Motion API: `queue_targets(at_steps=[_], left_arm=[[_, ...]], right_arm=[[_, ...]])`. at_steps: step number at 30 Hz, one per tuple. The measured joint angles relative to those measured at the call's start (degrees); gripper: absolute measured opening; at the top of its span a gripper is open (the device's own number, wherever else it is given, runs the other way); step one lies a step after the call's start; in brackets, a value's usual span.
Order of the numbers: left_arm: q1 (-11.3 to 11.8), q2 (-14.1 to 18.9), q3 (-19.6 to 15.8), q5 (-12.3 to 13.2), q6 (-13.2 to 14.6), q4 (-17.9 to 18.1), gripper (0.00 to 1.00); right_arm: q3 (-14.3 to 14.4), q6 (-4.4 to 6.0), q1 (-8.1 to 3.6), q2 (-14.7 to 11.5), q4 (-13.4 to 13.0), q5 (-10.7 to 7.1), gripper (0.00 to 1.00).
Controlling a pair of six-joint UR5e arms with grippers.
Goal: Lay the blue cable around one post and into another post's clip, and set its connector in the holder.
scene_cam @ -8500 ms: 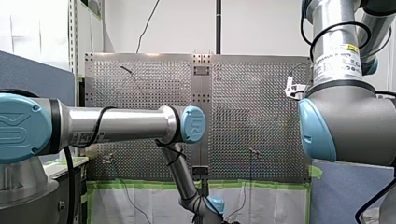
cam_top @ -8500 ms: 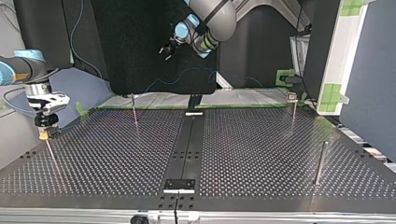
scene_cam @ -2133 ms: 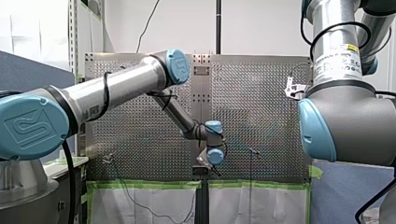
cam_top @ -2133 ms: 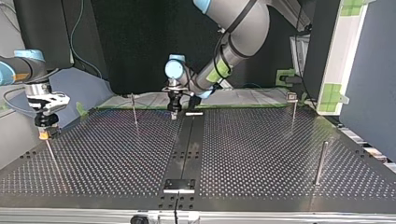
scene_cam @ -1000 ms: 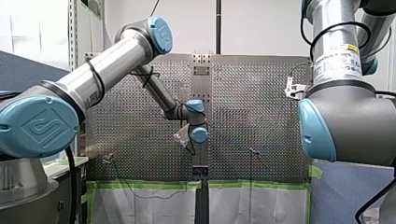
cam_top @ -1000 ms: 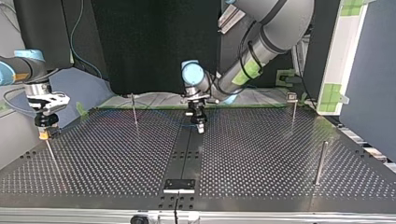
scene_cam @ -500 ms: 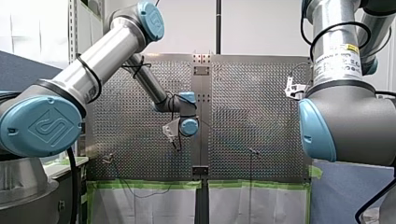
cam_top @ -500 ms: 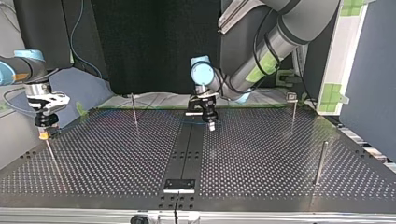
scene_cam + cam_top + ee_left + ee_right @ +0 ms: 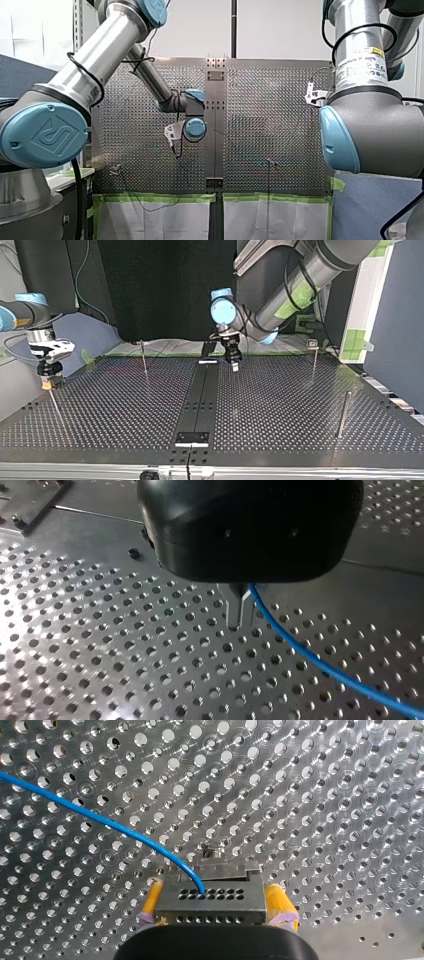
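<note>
The blue cable [image 9: 320, 665] comes out from between my left gripper's [image 9: 238, 614] thin metal fingers, which are shut on it just above the perforated plate. In the top view that gripper [image 9: 233, 365] hangs right of the dark centre strip [image 9: 200, 400], near the far edge. My right gripper [image 9: 215, 906] has yellow pads [image 9: 151, 899] shut on a grey connector block [image 9: 210, 897], from which the blue cable [image 9: 100, 820] curves away. It hovers at the top view's left [image 9: 47, 382], over a thin post [image 9: 55, 407].
More posts stand on the plate: one left of centre [image 9: 144, 359], one with a clip head at the far right [image 9: 313, 356], one thicker at the near right [image 9: 342, 414]. A small black bracket [image 9: 191, 438] sits on the centre strip by the near edge.
My left gripper has carried the cable toward the top view's right and nearer, crossing the centre strip. My right arm has stayed still.
</note>
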Motion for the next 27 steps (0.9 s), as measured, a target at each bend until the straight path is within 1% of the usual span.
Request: queue_targets(at_steps=[6,15,21,24,27], left_arm=[[0.6,2.8,-2.9,-0.1,1.1,-2.9,0.02],[1.4,7.4,-7.4,0.4,2.5,-7.4,0.02],[1.6,10.3,-10.3,0.5,2.9,-10.3,0.02],[1.6,11.6,-11.0,0.9,3.1,-11.6,0.02],[1.7,13.0,-10.3,1.5,3.4,-13.0,0.02]], right_arm=[[0.0,0.00,0.00,0.0,0.0,0.00,0.00],[0.0,0.00,0.00,0.0,0.0,0.00,0.00],[0.0,0.00,0.00,0.0,0.0,0.00,0.00],[0.0,0.00,0.00,0.0,0.0,0.00,0.00],[0.0,0.00,0.00,0.0,0.0,0.00,0.00]])
